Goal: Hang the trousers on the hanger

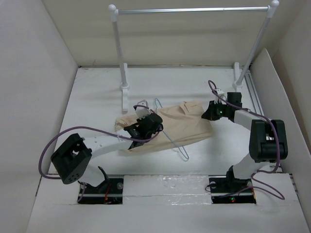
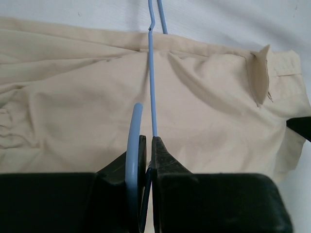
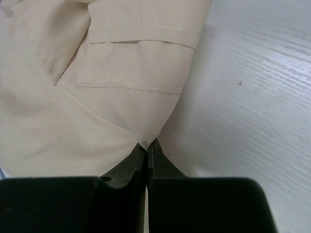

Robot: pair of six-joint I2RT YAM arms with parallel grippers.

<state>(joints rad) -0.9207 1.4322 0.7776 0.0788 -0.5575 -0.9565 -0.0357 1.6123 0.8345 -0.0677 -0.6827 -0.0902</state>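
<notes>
**A:** Looking at the left gripper (image 2: pixel 148 138), was it clamped on the hanger (image 2: pixel 152 87) or what?

**B:** Yep, thin blue wire was pinched between its fingers and ran straight out ahead of the tips, across the trousers (image 2: pixel 204 107). Another curved bit of wire sat against its left finger.

**A:** And the right gripper (image 3: pixel 147 143)?

**B:** Squeezed tight on a corner of the trousers' edge, right at its tips. The rest of them lay flat on the table (image 1: pixel 97 92) ahead and to its left, spread between the two grippers.
</notes>
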